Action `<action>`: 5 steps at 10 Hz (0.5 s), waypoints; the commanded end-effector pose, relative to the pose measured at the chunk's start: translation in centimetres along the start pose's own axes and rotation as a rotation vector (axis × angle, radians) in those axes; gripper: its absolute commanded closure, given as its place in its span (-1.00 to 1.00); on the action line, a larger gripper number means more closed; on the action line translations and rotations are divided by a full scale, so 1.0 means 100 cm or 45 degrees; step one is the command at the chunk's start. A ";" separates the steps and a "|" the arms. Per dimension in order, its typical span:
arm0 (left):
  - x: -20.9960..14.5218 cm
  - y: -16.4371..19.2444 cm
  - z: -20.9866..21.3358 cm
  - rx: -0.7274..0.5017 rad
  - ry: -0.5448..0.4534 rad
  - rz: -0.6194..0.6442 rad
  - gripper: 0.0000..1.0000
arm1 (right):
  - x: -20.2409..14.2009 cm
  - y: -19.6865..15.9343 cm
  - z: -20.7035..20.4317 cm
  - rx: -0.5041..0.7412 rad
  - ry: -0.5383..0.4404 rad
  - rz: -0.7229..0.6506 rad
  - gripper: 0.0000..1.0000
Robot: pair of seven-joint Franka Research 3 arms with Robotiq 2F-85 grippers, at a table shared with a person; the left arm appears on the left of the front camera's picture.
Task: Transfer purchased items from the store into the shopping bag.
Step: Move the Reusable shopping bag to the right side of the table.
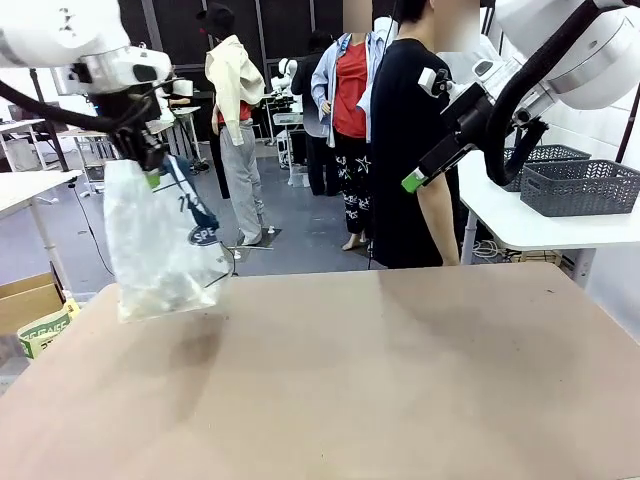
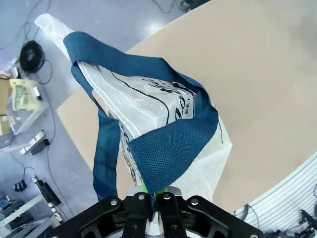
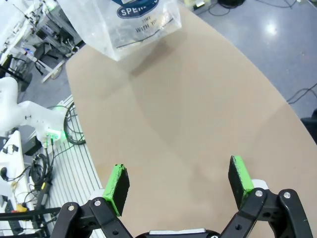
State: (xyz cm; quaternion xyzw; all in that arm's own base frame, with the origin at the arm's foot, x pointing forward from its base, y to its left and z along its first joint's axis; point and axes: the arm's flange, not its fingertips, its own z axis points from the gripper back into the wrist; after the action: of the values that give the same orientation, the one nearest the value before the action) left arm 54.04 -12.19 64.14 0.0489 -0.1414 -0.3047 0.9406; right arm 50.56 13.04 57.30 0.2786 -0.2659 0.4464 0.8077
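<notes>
The shopping bag (image 1: 158, 245) hangs at the left above the table's far left corner, translucent white with a navy strap and a round dark logo. My left gripper (image 1: 148, 160) is shut on its top. In the left wrist view the navy handle (image 2: 163, 148) runs down into the closed fingers of my left gripper (image 2: 151, 201), and the bag (image 2: 143, 99) droops below. My right gripper (image 1: 425, 170) is raised at the upper right, open, holding nothing; its green pads (image 3: 118, 183) stand wide apart above the table (image 3: 198, 114). The bag's logo (image 3: 136, 10) appears in the right wrist view too. The purchased items are hidden.
A person in a black shirt (image 1: 410, 140) stands at the far side. Dark grey lattice baskets (image 1: 580, 185) sit on a white side table at the right. A cardboard box (image 1: 25, 300) is on the floor at the left. The brown tabletop (image 1: 340, 380) spreads wide in front.
</notes>
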 end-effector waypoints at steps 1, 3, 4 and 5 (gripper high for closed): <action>-0.028 0.005 -0.001 0.005 0.004 -0.021 1.00 | 0.002 0.001 0.000 0.011 0.008 0.002 -1.00; 0.000 0.000 0.000 0.000 0.000 0.000 1.00 | 0.002 0.001 0.000 0.011 0.008 0.002 -1.00; 0.000 0.000 0.000 0.000 0.000 0.000 1.00 | 0.002 0.001 0.000 0.011 0.008 0.002 -1.00; 0.000 0.000 0.000 0.000 0.000 0.000 1.00 | 0.002 0.001 0.000 0.011 0.008 0.002 -1.00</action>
State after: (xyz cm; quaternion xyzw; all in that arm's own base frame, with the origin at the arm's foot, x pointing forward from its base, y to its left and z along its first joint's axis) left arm 53.84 -11.95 62.67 0.0486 -0.1297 -0.3115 0.9401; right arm 50.55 13.07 57.29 0.2788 -0.2657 0.4467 0.8075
